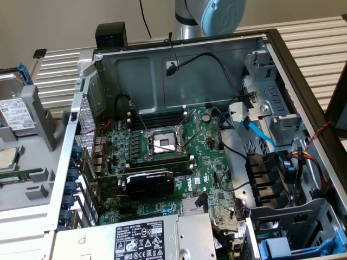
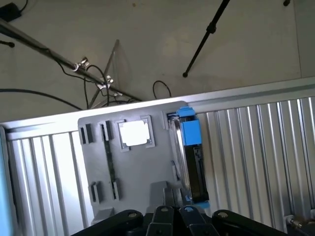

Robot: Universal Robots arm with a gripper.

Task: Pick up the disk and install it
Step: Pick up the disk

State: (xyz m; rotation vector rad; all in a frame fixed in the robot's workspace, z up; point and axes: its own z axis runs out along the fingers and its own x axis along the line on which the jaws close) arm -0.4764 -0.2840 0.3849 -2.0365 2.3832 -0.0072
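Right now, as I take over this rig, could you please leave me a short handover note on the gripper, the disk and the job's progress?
Gripper: shut, holding nothing, hovering apart from the disk.
Disk: on edge in a slot of the grey parts tray, blue carrier around it, beside the CPU chip. The tray sits at the exterior view's left, outside the open computer case.
Done: nothing; the disk is not yet picked up.
Left: pick-up and install.

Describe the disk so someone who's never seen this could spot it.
Find the grey parts tray at the exterior view's left of the open computer case. The disk sits at its far end: silver, white label, blue carrier, unlike the small square CPU chip beside it.
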